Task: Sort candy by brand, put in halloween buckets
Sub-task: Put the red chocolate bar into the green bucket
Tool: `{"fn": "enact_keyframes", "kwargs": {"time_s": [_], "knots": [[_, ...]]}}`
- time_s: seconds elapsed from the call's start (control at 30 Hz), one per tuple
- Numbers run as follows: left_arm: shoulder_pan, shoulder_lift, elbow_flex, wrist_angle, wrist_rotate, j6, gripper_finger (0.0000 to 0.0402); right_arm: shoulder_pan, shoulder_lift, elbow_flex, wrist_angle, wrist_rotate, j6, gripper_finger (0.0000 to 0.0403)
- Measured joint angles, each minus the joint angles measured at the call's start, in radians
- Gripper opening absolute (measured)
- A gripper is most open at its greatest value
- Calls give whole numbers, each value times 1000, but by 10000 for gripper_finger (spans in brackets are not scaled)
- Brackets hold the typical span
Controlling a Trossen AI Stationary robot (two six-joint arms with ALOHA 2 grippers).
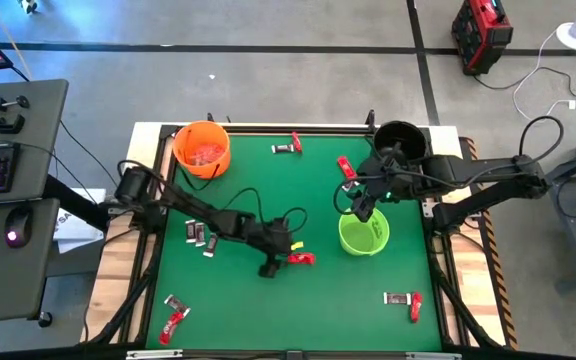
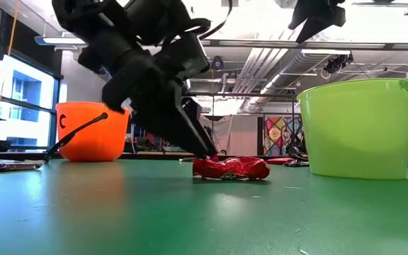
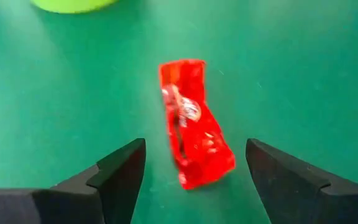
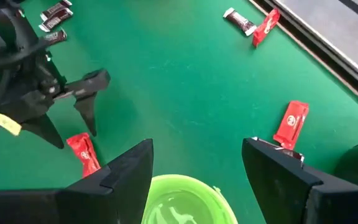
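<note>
Three buckets are seen on the green bench (image 1: 268, 190): an orange bucket (image 1: 202, 148) at the far left corner, with pale candy visible inside, a lime green bucket (image 1: 363, 233) right of centre, and a black bucket (image 1: 400, 138) at the far right edge. Twelve loose candies can be counted from above, reading left to right: a dark and a red piece near the front left corner (image 1: 173, 318), three dark pieces (image 1: 201, 236) at mid-left, one red candy (image 1: 300, 259) near the centre, a dark-and-red pair (image 1: 288, 146) at the far edge, a dark and a red piece (image 1: 345, 166) beside the black bucket, and a dark-and-red pair (image 1: 405, 301) at the front right. The left gripper (image 1: 271, 265) is shown lowered to the bench with its fingers spread wide on either side of the central red candy, nothing held. The right gripper (image 1: 362, 210) is held above the lime green bucket's rim, fingers apart and empty. Open green surface is left across the bench's middle and along its front edge.
</note>
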Motion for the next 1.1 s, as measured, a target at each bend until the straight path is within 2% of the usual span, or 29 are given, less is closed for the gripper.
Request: {"fn": "enact_keyframes", "kwargs": {"time_s": [0.23,0.33,0.43,0.53,0.6,0.7,0.9,1.0,1.1], "knots": [[-4,62,5,31,-2,48,268,0,0,0,-9,11,-3,238],[-4,64,5,44,-19,44,242,0,0,0,-14,29,13,238],[-3,56,4,69,-23,40,170,0,0,0,-13,45,14,238],[0,56,6,86,-20,22,60,-2,0,0,-12,46,16,238],[8,51,6,90,-16,-20,18,-2,0,0,-12,46,17,238],[31,6,3,88,-13,-39,16,-2,0,0,-11,46,17,238],[136,-146,6,161,-22,44,2,-2,0,0,16,96,17,238],[190,-177,59,186,-21,92,1,-2,0,0,66,131,15,238],[221,-162,153,166,22,122,1,-2,-1,1,109,156,14,238]]}}
